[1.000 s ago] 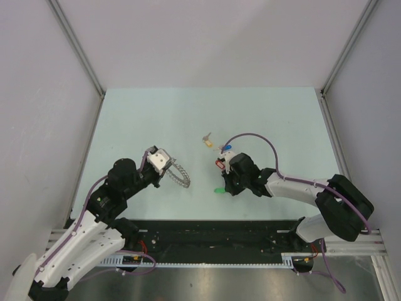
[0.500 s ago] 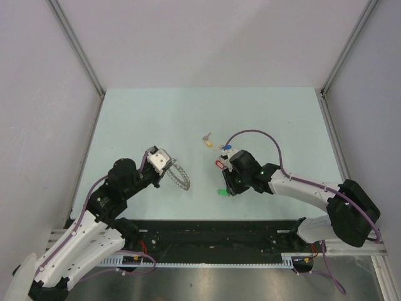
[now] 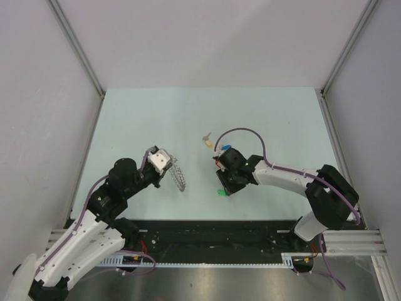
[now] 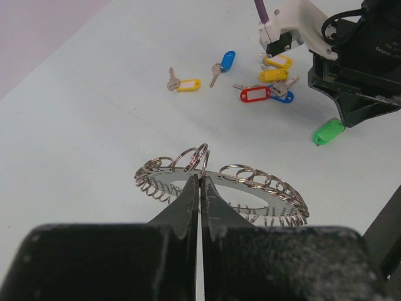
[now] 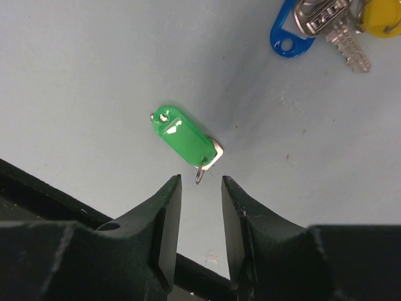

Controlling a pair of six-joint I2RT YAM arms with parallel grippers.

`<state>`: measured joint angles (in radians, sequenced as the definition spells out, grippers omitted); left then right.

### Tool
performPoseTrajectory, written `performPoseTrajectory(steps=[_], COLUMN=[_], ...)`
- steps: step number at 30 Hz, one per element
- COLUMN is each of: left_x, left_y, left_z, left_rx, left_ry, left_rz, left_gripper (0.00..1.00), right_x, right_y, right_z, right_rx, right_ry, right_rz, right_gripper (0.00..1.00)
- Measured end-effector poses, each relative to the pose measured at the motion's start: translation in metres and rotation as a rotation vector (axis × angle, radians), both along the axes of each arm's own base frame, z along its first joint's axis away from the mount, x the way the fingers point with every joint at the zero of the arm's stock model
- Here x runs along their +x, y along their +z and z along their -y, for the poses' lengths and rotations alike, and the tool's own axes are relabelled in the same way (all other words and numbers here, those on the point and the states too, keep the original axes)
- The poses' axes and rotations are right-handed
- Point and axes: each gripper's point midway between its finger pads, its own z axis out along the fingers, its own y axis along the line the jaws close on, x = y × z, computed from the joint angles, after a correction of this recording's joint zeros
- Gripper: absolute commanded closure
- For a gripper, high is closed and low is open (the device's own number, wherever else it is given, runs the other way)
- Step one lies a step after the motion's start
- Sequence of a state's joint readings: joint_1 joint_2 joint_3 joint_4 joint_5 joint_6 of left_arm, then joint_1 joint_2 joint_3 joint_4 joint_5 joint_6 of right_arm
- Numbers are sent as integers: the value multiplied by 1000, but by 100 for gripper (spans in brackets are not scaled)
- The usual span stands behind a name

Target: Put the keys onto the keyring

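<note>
Under my arms the table (image 3: 125,119) is pale green and matte, with plain grey walls (image 3: 207,37) around it. My left gripper (image 4: 201,177) is clenched on the keyring (image 4: 250,182), a scalloped silver band of small loops. My right gripper (image 5: 200,182) is parted and empty, hovering at the green-tagged key (image 5: 185,139). Beyond it the other keys (image 4: 254,94) lie clustered.

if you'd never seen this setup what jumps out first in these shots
First, the scalloped silver keyring, pinched at its near edge by the left arm's fingers, which are shut on it. Beyond it on the pale table sits a bright cluster of tagged keys in red, blue and yellow. The green-tagged key lies alone nearer the arms, with the right arm's fingers open just short of it.
</note>
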<state>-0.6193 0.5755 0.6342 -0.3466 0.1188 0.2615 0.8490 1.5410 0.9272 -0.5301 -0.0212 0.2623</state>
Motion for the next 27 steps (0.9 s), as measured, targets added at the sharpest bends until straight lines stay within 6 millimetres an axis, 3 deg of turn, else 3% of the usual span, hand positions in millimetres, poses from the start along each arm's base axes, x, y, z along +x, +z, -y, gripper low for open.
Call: performPoseTrajectory(steps=[18,27], left_x=[-1,-2], left_y=[0,0], left_z=[1,2], left_rx=[-2,-3], left_ry=[-8,-15], left_rz=[-2,-3], left_gripper=[100,99], right_x=[1,1], right_y=[-18,-19], right_z=[-1,2], right_rx=[-156,-183], right_ry=[12,14], right_rz=[-3,5], right_gripper=[82,99])
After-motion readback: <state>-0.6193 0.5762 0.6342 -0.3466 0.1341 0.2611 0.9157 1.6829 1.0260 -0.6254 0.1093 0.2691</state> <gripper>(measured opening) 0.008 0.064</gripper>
